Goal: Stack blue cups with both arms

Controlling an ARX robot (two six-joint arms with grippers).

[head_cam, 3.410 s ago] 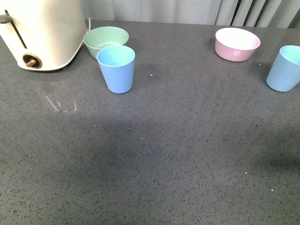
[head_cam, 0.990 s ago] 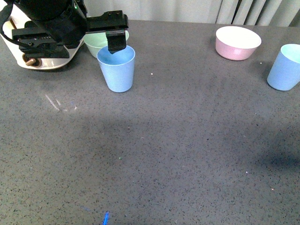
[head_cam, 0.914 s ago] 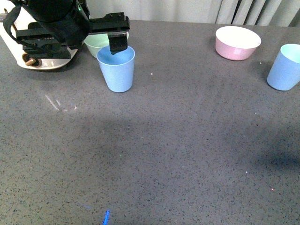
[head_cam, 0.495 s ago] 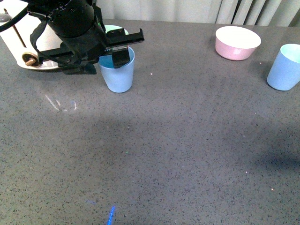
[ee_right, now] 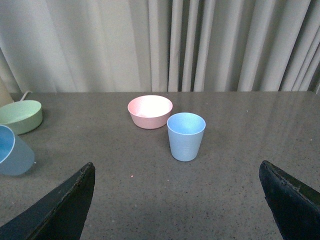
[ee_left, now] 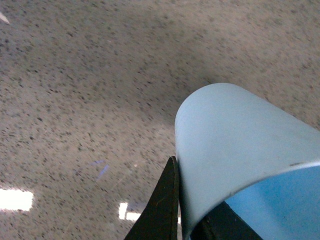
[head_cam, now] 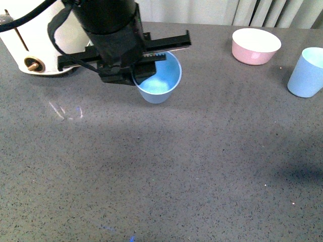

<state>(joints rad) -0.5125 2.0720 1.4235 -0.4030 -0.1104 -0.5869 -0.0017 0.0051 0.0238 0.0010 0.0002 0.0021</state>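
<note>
Left gripper (head_cam: 144, 68) holds a tilted blue cup (head_cam: 160, 80)

Its jaws pinch the thin wall of this tapered plastic tumbler near the middle, above the speckled grey table (head_cam: 202, 166). The second cup (head_cam: 305, 73) stands upright at far right. The right gripper (ee_right: 176, 200) has jaws spread wide

Two matching light blue tumblers. First blue cup (head_cam: 160, 80) — tilted, open mouth towards the front camera — is clamped at its rim by the left end effector (head_cam: 143, 69). Second blue cup (head_cam: 306, 73) stands upright on the desk (head_cam: 202, 166), far right.
</note>
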